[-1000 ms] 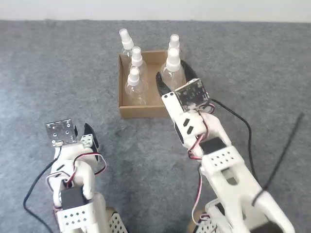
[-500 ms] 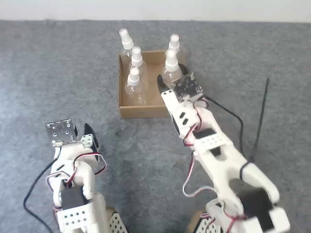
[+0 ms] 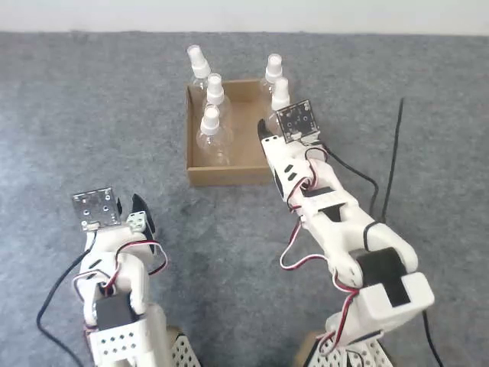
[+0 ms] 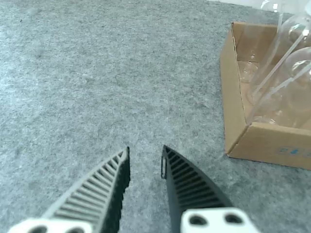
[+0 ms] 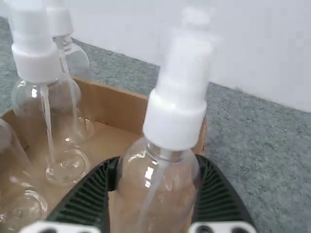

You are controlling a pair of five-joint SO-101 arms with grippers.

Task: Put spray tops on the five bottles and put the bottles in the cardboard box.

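Clear plastic bottle [image 5: 167, 141], spray top on, is pinched in my right gripper [image 5: 158, 165] at the right side of the cardboard box [image 3: 229, 174]; my left gripper [image 4: 146, 149] sits slightly spread over the carpet, well apart; if its base catches the box wall, the bottle could tip onto its neighbours.

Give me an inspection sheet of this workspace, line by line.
Surface: grey carpet.
Job's things: cardboard box; five bottles, all with spray tops; front-left bottle stands inside.
Clutter: nothing seen.
Claws: right claw shut on held bottle at the box's right side; left claw open, empty, low over carpet.
Cables: black cable across carpet beside right arm.
Surroundings: white wall behind.
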